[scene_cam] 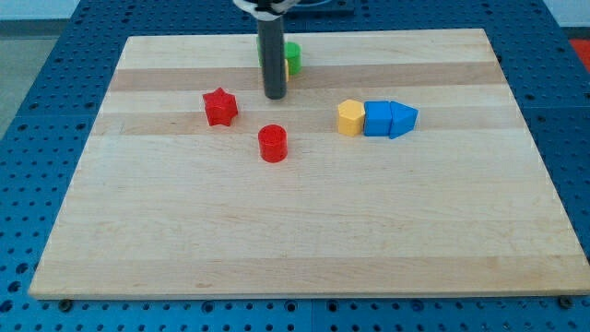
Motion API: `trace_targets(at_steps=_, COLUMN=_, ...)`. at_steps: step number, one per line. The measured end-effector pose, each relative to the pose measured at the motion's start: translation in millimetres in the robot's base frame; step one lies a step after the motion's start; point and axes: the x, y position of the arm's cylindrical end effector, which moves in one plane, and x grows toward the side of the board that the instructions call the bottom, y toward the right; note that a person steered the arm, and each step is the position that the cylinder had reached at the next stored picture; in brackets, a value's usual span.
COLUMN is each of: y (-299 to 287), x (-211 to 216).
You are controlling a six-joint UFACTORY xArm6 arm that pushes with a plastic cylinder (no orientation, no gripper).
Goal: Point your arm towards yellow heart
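Observation:
My dark rod comes down from the view's top, and my tip rests on the board in the upper middle. A green block sits right behind the rod, partly hidden by it, so I cannot tell its shape. I cannot make out a yellow heart; the rod hides the spot next to the green block. A yellow hexagon block lies to the right of my tip and well apart from it.
A red star lies left of my tip, and a red cylinder just below it. A blue cube and a blue triangle block touch in a row with the yellow hexagon. The wooden board lies on a blue pegboard.

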Motion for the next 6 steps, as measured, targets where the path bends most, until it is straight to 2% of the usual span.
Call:
trace_targets(at_steps=2, y=-47, x=-19)
trace_targets(at_steps=3, y=-47, x=-49)
trace_targets(at_steps=6, y=-21, x=-53)
